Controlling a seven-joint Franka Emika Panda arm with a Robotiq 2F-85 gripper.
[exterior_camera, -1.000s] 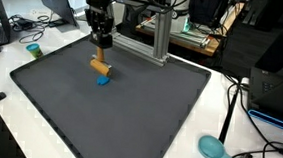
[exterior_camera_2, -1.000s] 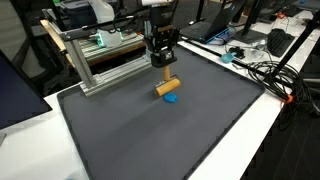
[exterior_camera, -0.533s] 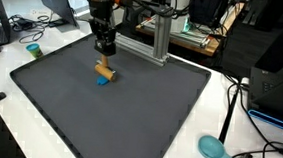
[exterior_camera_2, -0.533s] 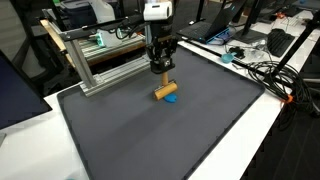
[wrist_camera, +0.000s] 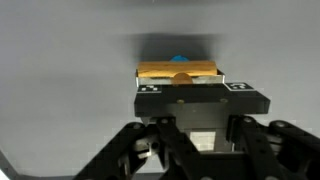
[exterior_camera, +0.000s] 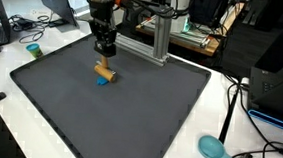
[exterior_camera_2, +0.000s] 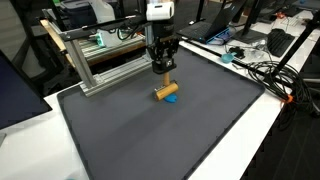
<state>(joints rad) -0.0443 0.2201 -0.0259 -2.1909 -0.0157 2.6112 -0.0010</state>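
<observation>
My gripper (exterior_camera: 104,52) (exterior_camera_2: 162,70) hangs over the far half of the dark grey mat (exterior_camera: 149,110) (exterior_camera_2: 200,130), shut on the handle of a tan wooden roller (exterior_camera: 104,71) (exterior_camera_2: 166,90). The roller hangs down from the fingertips. Its lower end is right over a small blue piece (exterior_camera: 101,81) (exterior_camera_2: 173,99) on the mat; whether they touch I cannot tell. In the wrist view the roller's wooden cylinder (wrist_camera: 180,72) lies crosswise just past the black jaw tips of the gripper (wrist_camera: 200,90). Only a sliver of the blue piece (wrist_camera: 180,60) shows beyond it.
A metal frame (exterior_camera: 159,40) (exterior_camera_2: 95,65) stands at the mat's far edge, close behind the gripper. A small teal cup (exterior_camera: 33,50) and a teal scoop (exterior_camera: 212,147) lie off the mat. Cables and laptops crowd the surrounding desks.
The gripper has sunk a little with the wooden roller, bringing the roller's lower end down over the blue piece. The last half second shows almost no motion.
</observation>
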